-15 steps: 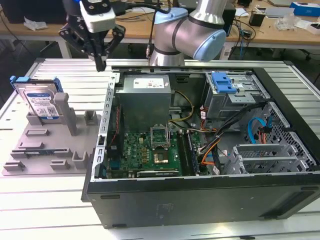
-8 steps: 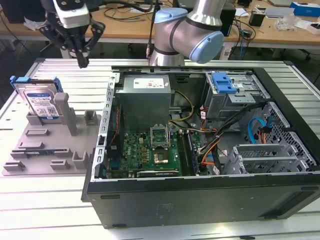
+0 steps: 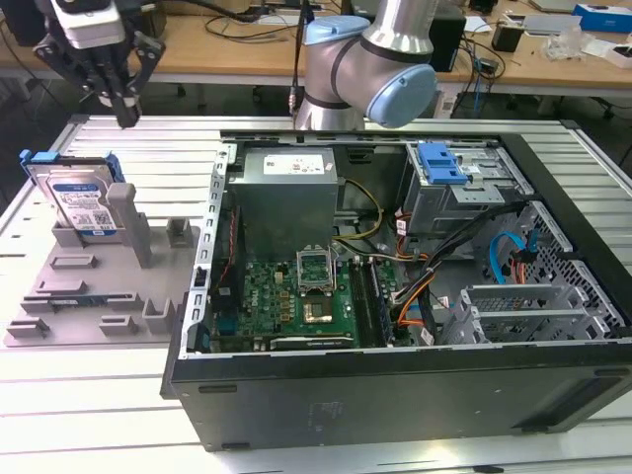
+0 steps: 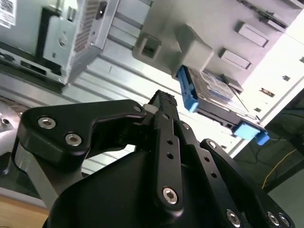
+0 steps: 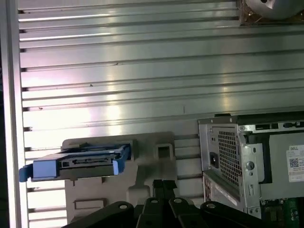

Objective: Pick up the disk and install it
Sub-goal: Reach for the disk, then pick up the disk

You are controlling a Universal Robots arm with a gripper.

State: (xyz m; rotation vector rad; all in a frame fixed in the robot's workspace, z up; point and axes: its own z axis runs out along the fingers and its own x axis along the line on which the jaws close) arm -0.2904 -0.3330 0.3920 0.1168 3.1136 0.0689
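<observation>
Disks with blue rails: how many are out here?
1. The disk stands propped in the grey holder on the exterior view's left, outside the computer case. Others may be hidden inside the case's drive cage.

Your exterior view looks down at a slant from high above the table (image 3: 79, 415). It faces across the open computer case (image 3: 395, 380) and the grey holder (image 3: 94, 296), toward the arm (image 3: 370, 69) behind them. Both wrist views sit very near behind the gripper (image 4: 160, 102) and look along it. The first wrist view looks straight down on the table, and the second wrist view is tilted. All three views share the holder with the disk (image 3: 81, 202) and one corner of the case.
</observation>
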